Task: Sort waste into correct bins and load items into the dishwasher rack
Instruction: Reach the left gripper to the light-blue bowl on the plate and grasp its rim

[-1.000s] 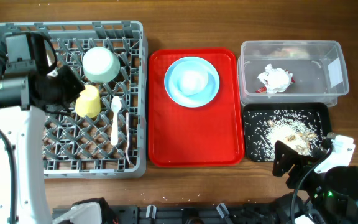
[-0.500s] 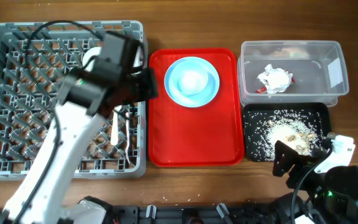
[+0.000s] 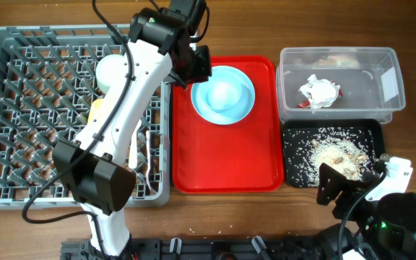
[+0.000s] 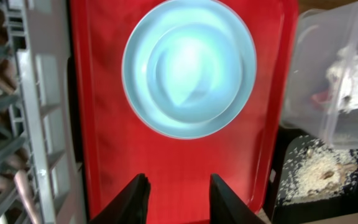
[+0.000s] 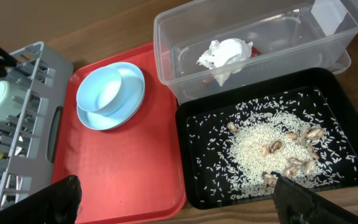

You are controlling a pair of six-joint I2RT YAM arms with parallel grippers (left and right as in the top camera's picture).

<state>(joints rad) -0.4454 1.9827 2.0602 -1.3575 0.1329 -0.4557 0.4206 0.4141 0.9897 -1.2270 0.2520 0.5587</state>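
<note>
Round pale-blue plate [image 4: 189,68], possibly glossy

yellow cup [image 3: 97,110]: mostly under the left arm, sliver only
bowl [image 3: 109,72]: right side covered by the arm
spoon [image 3: 134,153]: upper end hidden by the arm
left tool [image 4: 178,180]: finger bases cut at bottom edge; overhead, fingers hidden under the wrist
rack [image 4: 36,93]: cut at left edge, contents blurred
clear tub [image 4: 328,74]: cut at right edge
wrapper [image 4: 353,74]: blurred, print unreadable
right tool [image 5: 176,186]: fingers cropped at bottom corners
</note>
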